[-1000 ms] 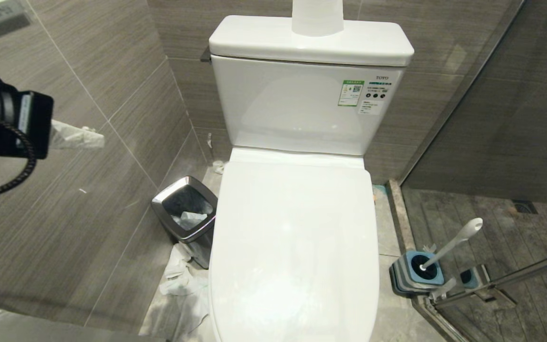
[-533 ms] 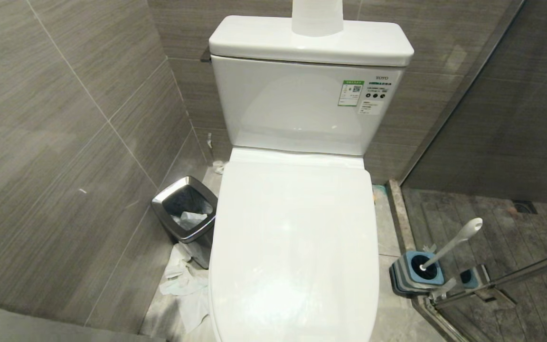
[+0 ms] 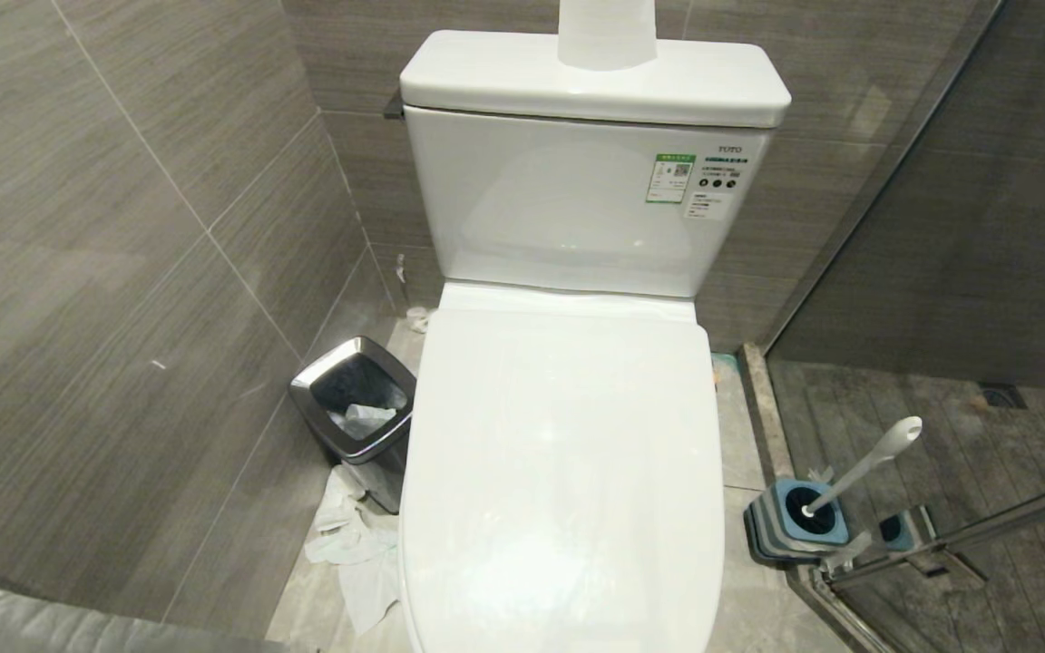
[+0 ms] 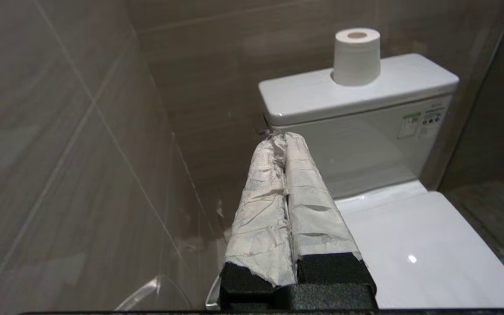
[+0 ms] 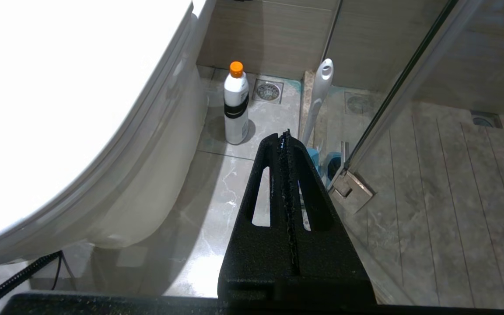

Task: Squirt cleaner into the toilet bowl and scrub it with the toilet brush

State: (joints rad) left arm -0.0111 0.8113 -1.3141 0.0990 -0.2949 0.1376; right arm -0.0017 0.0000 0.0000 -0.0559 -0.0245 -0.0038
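1. Because the toilet lid (image 3: 563, 472) lies shut, the toilet bowl beneath is hidden; judging by this, it must be lifted before any squirting or scrubbing.
2. Left gripper (image 4: 283, 140), fingers wrapped in pale paper and pressed together, holds nothing and points toward the tank (image 4: 357, 135).
3. Right gripper (image 5: 286, 135) hangs low beside the toilet, its black fingers closed and empty.
4. Cleaner bottle (image 5: 236, 105), white with orange cap, stands upright on the floor (image 5: 217, 188) next to the toilet base, within the right arm's likely reach.
5. Toilet brush (image 3: 863, 467) leans in its blue holder (image 3: 795, 521) by the glass shower door (image 3: 940, 181).
6. Grey tiled walls; a paper roll (image 4: 357, 57) sits on the tank; a chrome-rimmed bin (image 3: 355, 408) stands on the toilet's other side, with crumpled tissue (image 3: 355, 553) beside it.
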